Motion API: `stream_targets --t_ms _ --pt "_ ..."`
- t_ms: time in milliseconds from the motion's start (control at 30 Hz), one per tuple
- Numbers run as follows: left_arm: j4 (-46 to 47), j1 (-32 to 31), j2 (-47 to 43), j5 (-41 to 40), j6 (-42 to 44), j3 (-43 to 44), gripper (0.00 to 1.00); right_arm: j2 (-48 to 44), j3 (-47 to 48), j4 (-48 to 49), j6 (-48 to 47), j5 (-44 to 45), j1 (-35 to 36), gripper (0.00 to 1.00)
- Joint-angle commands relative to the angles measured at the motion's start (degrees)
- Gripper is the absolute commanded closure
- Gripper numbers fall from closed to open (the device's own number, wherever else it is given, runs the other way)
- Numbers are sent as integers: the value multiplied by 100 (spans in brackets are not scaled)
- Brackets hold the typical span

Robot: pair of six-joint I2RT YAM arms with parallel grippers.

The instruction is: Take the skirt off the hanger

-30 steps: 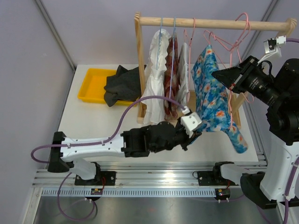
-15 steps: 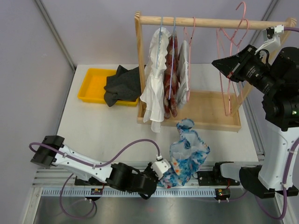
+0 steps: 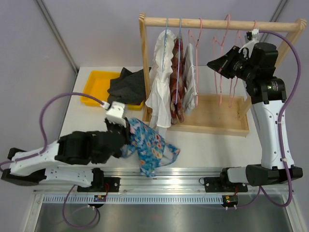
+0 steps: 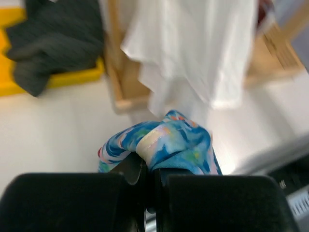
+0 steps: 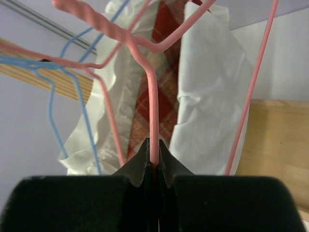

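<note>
A yellow tray (image 3: 91, 92) with a dark garment (image 3: 124, 87) draped over its edge sits at the upper left of the white surface (image 3: 89, 123) in the overhead view. Below it, the left gripper (image 3: 126, 137) holds the blue floral skirt (image 3: 150, 151), which is free of any hanger and trails at lower centre toward the surface's near edge. The left wrist view shows the jaws nearly closed, pinching a pale-banded fold. Right of centre, a wooden rack (image 3: 217, 22) carries a white garment (image 3: 161, 82) and others. At upper right the right gripper (image 3: 213, 64) meets a bare pink hanger (image 3: 220, 84); the right wrist view alone shows its jaws narrow, clamping the wire. Lilac walls (image 3: 96, 34) enclose the surface.
</note>
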Motion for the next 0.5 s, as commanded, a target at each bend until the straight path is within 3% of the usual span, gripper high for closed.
stream_targets --t_ms 0,100,167,267,300,333,367,400,467 --pt "666 1110 -291 -183 2228 778 100 -116 -327 653 97 35 15 100" --pt "1211 2234 103 397 3336 1683 100 -283 -635 645 71 79 15 100" --pt "1379 3332 454 1177 3837 2114 100 -371 -723 523 18 114 15 100" --pt "1476 5002 1280 2601 3910 3124 100 -511 -776 321 -78 228 6 97" --pt "1476 5354 1787 2839 3901 3649 100 -547 -776 250 -130 324 6 85" --pt "1476 5941 2035 3207 3901 3985 100 -582 -802 197 -166 351 15 62" --pt "1476 6207 2351 3420 3884 4301 100 -678 -820 101 -192 395 6 9" --pt "1485 6436 2624 3535 3892 4583 100 -731 -846 56 -271 534 15 1" --pt "1520 6982 3459 3746 3867 5418 100 -889 -873 -119 -368 693 6 1"
